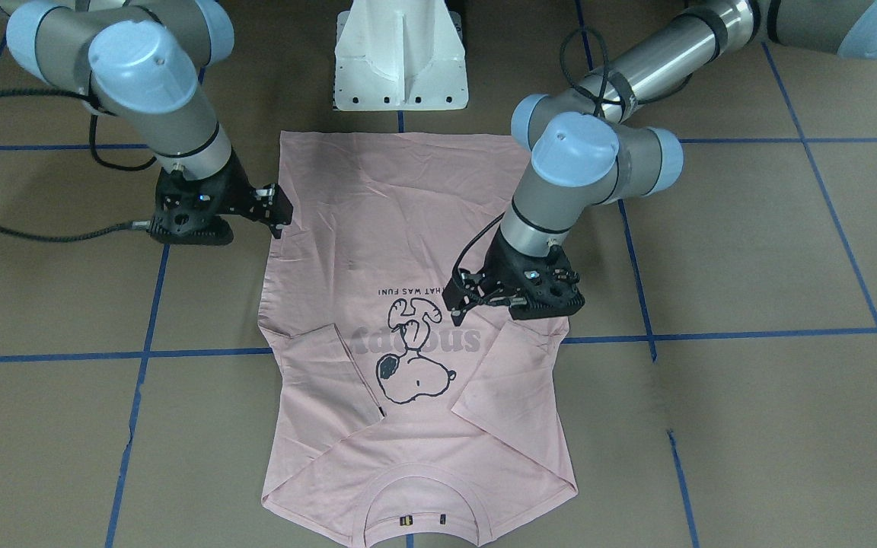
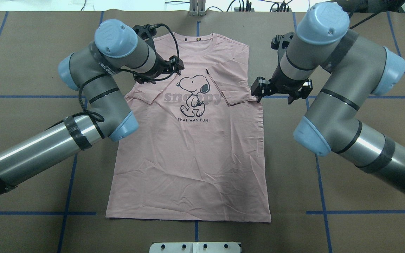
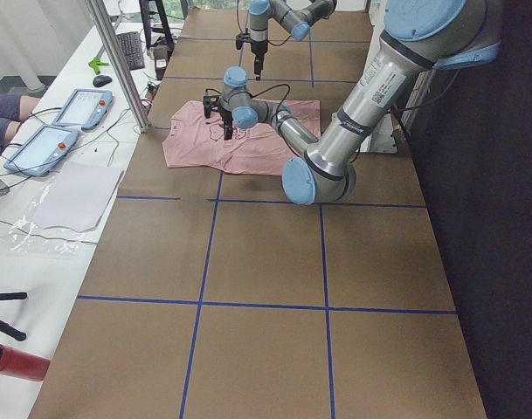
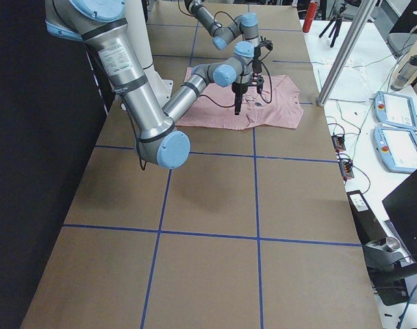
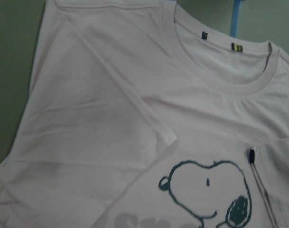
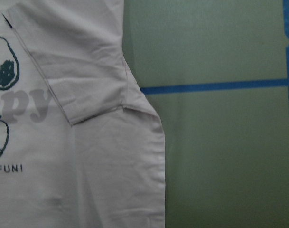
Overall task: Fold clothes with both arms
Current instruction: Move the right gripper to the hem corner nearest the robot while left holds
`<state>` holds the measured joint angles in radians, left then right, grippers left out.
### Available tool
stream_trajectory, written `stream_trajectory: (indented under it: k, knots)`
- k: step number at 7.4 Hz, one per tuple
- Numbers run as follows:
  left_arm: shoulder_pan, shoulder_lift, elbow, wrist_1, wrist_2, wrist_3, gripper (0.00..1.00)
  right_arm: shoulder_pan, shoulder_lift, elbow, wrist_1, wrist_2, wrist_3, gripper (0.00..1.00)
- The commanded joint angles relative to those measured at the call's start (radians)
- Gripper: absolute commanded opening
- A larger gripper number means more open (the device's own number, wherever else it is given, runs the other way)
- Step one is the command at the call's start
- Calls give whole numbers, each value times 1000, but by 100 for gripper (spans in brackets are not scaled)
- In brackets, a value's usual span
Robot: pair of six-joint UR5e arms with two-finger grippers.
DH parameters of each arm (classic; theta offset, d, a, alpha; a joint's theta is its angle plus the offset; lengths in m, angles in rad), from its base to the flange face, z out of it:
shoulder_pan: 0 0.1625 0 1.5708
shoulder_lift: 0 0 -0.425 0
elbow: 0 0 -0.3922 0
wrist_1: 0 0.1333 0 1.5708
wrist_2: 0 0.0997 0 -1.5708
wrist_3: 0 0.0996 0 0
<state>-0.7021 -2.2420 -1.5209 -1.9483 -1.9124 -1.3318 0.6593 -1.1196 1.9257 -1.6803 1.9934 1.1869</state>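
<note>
One white pedestal (image 1: 400, 61) — near the T-shirt (image 1: 400, 228).

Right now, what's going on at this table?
Two robot arms are folding a pink Snoopy T-shirt that lies flat, print up, on the brown table. Both sleeves are already folded in over the chest. The left tool hangs above the shirt beside the print, and the right tool sits at the shirt's side edge near the armpit. Neither visibly grips the cloth.
</note>
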Motion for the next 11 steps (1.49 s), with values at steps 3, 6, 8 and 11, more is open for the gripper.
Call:
stream_trajectory:
  k: [3, 6, 8, 11]
  knots:
    - [23, 364, -510, 163, 3, 163, 100, -440, -244, 154, 215, -387, 411, 100]
    - [21, 369, -512, 163, 1, 163, 100, -564, -319, 159, 251, -482, 476, 100]
    - [21, 369, -512, 163, 1, 163, 100, -566, -318, 154, 254, -470, 474, 100]
    - [19, 369, -528, 163, 0, 163, 100, -569, -305, 141, 252, -458, 465, 99]
